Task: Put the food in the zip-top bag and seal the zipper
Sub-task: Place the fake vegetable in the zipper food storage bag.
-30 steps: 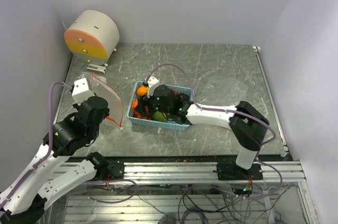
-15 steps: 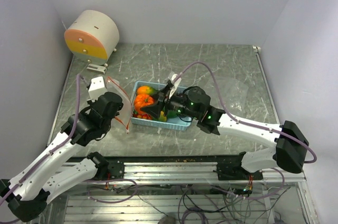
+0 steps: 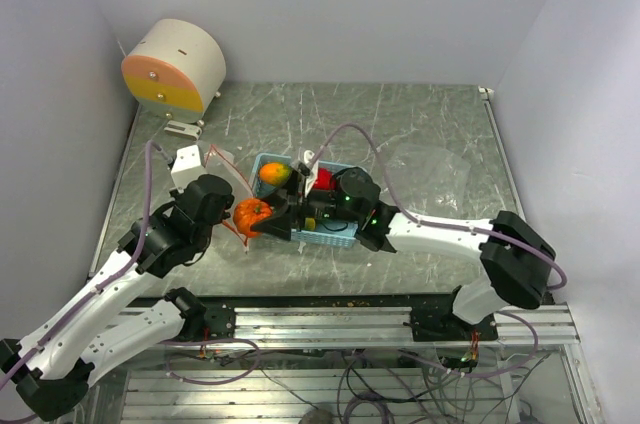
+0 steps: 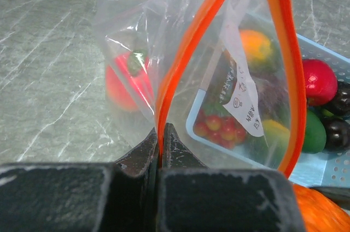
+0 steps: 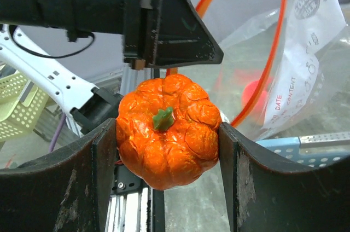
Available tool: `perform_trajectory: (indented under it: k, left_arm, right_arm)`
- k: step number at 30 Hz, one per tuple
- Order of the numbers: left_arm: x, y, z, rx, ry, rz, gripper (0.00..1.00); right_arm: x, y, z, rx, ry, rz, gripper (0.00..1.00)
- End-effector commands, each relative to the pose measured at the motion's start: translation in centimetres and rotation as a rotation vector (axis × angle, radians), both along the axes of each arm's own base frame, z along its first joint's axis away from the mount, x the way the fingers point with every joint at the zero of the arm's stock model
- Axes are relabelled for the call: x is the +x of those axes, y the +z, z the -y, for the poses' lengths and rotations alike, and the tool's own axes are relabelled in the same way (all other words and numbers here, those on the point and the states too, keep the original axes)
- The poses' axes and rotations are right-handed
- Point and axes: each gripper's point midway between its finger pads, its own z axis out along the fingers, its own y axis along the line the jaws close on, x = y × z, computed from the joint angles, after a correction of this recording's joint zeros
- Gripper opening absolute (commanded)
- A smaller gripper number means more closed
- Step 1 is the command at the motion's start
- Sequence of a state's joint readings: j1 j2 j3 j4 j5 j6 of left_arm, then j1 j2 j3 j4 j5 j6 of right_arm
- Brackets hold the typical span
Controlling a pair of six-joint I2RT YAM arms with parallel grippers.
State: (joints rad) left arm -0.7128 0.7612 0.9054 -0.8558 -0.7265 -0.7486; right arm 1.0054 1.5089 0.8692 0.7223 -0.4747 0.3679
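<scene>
As right gripper (image 5: 167, 128) swings out of light blue basket (image 3: 335, 237), orange toy pumpkin (image 3: 252, 214) clamped between its fingers now hangs at mouth of zip-top bag (image 4: 131, 18). Left gripper (image 4: 162, 139) pinches orange zipper rim (image 4: 191, 46), propping it open. Red piece (image 4: 123, 81) already inside; drop-in looks next.

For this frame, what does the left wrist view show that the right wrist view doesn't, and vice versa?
Left wrist only: what lies in the blue basket, including a red apple and a green piece. Right wrist only: the right hand gripping the whole orange pumpkin close to the bag mouth. Both: the left hand at the orange zipper rim of the zip-top bag, the bag, its printed label, and a red piece already inside.
</scene>
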Motion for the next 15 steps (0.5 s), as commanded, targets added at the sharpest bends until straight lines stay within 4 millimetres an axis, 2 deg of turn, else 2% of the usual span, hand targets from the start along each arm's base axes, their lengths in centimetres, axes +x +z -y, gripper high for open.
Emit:
perform_trajectory:
  k: [1,8,11,12,15]
  left_arm:
    - [0.4,0.5,0.8,-0.043,-0.020,0.025,0.07]
    - [0.2,0.4,1.8,-0.084,-0.064,0.022,0.07]
    - [0.1,0.5,2.0,-0.101,-0.075,0.027,0.07]
    - [0.1,0.6,2.1,-0.107,-0.078,0.032,0.07]
    - [0.2,0.8,2.2,-0.111,-0.083,0.039,0.07]
  right_arm:
    - [1.5,1.0,-1.1,0.045,-0.041,0.002,0.47]
    - [5.9,-0.5,-1.6,0.002,-0.258,-0.032,0.46]
    - [7.9,-2.2,-1.5,-0.065,-0.362,-0.053,0.46]
    - [8.4,-1.3,-1.8,-0.056,-0.374,-0.043,0.47]
    - [8.5,-1.4,-2.4,-0.075,-0.376,-0.029,0.57]
